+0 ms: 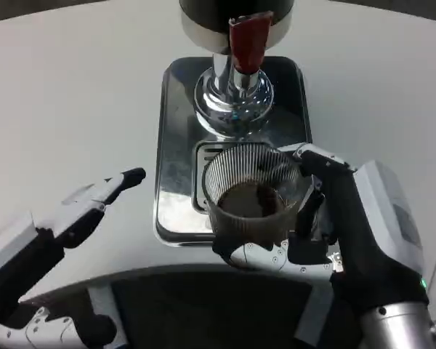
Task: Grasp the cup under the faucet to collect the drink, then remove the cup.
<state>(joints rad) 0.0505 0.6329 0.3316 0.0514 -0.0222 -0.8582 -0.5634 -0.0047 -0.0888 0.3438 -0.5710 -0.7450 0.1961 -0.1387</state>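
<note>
Gripping the ribbed clear plastic cup [253, 195] of dark drink above the steel drip tray [176, 149], the right hand [305, 233] steadies it while the left hand [94, 200] moves, fingers spread, holding nothing, over the white worktop [65, 102].

The cup [252, 195] sits before the faucet [236, 87], over the tray [176, 156].

A white surface [73, 94] with a curved near edge spreads across most of the view, evenly lit and matte. Beyond its far rim, dark grey strips show at the top corners. Below the near edge lies dark floor [174, 305] in shadow
</note>
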